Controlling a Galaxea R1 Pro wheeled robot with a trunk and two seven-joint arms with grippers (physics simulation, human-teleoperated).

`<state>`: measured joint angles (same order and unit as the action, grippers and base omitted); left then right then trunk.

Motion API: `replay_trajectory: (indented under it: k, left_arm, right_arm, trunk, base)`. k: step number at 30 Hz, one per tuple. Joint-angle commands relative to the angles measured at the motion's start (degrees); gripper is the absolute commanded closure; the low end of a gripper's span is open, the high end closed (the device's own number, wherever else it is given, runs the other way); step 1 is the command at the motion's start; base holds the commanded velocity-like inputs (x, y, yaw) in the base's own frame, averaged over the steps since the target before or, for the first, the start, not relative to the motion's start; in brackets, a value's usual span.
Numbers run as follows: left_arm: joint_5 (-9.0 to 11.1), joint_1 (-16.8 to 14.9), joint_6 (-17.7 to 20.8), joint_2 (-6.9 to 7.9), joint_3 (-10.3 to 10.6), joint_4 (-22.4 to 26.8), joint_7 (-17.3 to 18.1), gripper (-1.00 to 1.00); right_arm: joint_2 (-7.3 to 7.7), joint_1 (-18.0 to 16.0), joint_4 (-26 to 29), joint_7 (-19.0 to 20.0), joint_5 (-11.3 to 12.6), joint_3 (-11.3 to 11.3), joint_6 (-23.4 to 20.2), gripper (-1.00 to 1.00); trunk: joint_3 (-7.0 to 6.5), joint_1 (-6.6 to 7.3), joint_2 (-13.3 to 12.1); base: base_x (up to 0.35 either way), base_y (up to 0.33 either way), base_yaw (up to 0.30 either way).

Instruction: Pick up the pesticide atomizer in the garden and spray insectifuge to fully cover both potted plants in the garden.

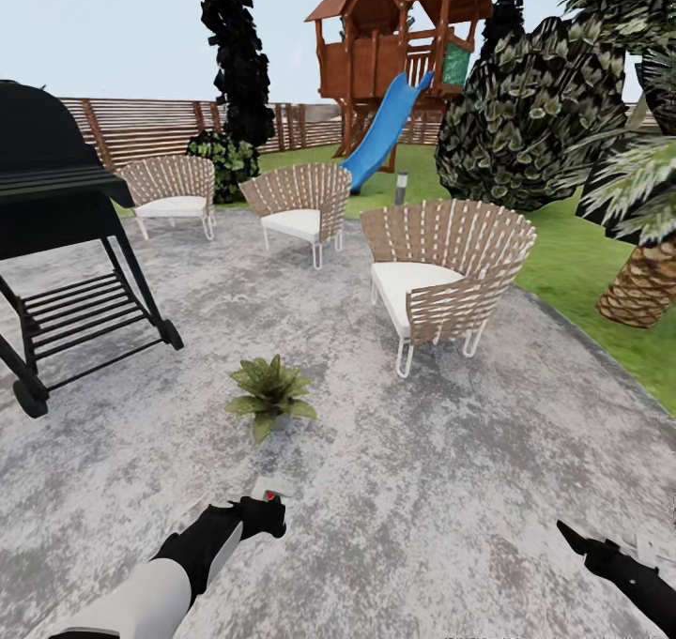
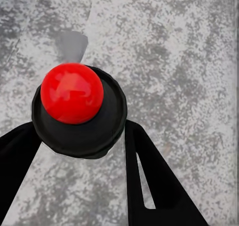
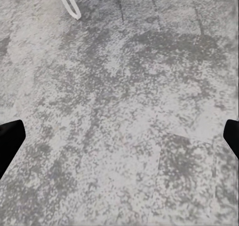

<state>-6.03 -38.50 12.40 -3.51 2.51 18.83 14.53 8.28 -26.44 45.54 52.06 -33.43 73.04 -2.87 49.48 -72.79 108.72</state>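
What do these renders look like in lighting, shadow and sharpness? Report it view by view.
Head view: flat, even daylight, almost no shadow under the potted plant or the chairs; straight lines bow toward the edges. Left wrist view: the red knob of the spray bottle carries soft highlights, sharp edges, paving mottled. Right wrist view: speckled paving, slightly soft, no cast shadows.

Patio (image 1: 451, 489) is being shown in mottled grey and white speckle. Potted plant (image 1: 270, 393) is being rendered in light green. Pesticide atomizer (image 2: 79, 111) is being seen with a glossy red nozzle on a black body. Chairs (image 1: 449, 268) are being shown in tan weave with white cushions; slide (image 1: 383, 132) in blue; grill (image 1: 56, 207) in black.
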Motion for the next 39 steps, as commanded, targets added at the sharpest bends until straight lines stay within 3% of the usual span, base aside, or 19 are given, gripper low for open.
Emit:
replay_trajectory:
  k: [1,39]
  left_arm:
    - [-0.6,0.0,0.3,0.0,0.0,0.2,0.2,1.0]
    - [-0.6,0.0,0.3,-0.01,0.0,0.2,0.2,1.0]
  right_arm:
    - [-0.02,-0.1,0.1,0.4,-0.2,0.3,-0.3,-1.0]
    - [-0.08,-0.1,0.1,0.5,-0.2,0.3,-0.3,-1.0]
  trunk:
    - [0.15,-0.21,0.4]
    - [4.05,-8.56,15.7]
  base:
    - [0.0,0.0,-0.21]
    - [0.0,0.0,-0.186]
